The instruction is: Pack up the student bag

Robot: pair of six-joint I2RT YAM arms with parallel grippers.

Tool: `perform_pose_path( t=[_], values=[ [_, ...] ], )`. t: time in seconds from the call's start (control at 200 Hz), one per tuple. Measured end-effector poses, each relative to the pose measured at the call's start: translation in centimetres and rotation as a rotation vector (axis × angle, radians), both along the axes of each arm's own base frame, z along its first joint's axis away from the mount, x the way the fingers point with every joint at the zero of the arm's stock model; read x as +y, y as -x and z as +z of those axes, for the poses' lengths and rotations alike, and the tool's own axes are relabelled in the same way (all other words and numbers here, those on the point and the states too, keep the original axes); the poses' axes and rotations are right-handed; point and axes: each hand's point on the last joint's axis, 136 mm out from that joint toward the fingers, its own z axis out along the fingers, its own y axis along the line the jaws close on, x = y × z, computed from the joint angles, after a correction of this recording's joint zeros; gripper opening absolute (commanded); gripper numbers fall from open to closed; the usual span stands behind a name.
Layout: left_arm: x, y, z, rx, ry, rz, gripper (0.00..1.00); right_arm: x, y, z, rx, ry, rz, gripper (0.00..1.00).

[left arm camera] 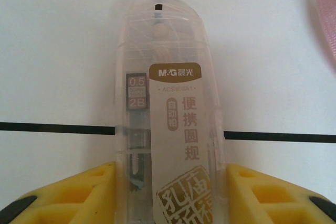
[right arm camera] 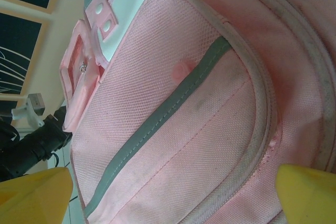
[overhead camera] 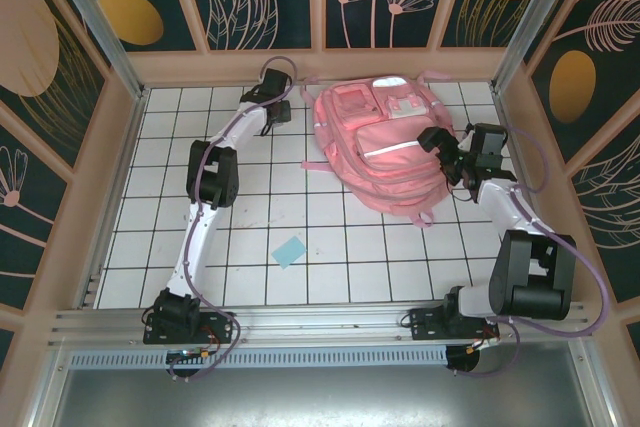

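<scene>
**Left fingers on a clear case, right jaws wide at the student bag**

We see the left gripper (left arm camera: 170,195) with its yellow fingers (left arm camera: 79,195) set against both long sides of a clear plastic case (left arm camera: 168,93), pinching it at its near end. The case lies flat on the white tiled table (left arm camera: 63,51), across a dark grid line. It carries a brown and white label (left arm camera: 184,145) with printed characters, and a small box marked 0.5 and 2B shows inside it. From above, we find this gripper just beside the left side of the student bag (overhead camera: 385,142), near the back wall.

The right gripper (right arm camera: 168,198) stands spread wide, one yellow fingertip at each lower corner of its wrist view. Past them we see the bag's pink front pocket with its grey stripe. From above, this gripper sits at the bag's right side.

The bag lies flat, front up, at the far middle of the table, between the two grippers. A small pale blue piece (overhead camera: 289,250) lies well apart from it, nearer the arm bases.
</scene>
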Motion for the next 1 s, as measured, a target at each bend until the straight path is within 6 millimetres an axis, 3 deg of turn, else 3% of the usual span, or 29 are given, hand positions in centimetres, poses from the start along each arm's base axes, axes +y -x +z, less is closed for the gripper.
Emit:
perform_pose_path(
  t=[0.2, 0.33, 0.435, 0.65, 0.755, 0.876, 1.001],
  values=[
    [0.4, 1.9, 0.2, 0.018, 0.002, -0.006, 0.48, 1.4, -0.3, -0.2, 0.005, -0.007, 0.036, 0.99],
    [0.1, 3.8, 1.6, 0.036, 0.048, -0.031, 0.50, 3.2, -1.4, 1.0, -0.019, -0.004, 0.080, 0.99],
    [-0.8, 5.7, 4.7, 0.013, 0.135, -0.070, 0.50, 5.3, -2.4, 2.4, -0.049, 0.001, 0.127, 0.99],
    [-3.9, 11.4, 14.5, -0.158, 0.387, -0.249, 0.50, 10.2, -3.9, 5.2, -0.113, 0.000, 0.237, 0.93],
    [-5.9, 14.3, 17.9, -0.235, 0.446, -0.355, 0.51, 12.1, -4.0, 6.4, -0.132, -0.025, 0.296, 0.90],
    [-8.4, 17.2, 19.7, -0.280, 0.452, -0.467, 0.50, 14.8, -3.3, 8.0, -0.153, -0.065, 0.390, 0.89],
    [-10.7, 19.5, 19.7, -0.283, 0.422, -0.552, 0.50, 17.2, -1.9, 9.1, -0.152, -0.094, 0.485, 0.89]
  ],
)
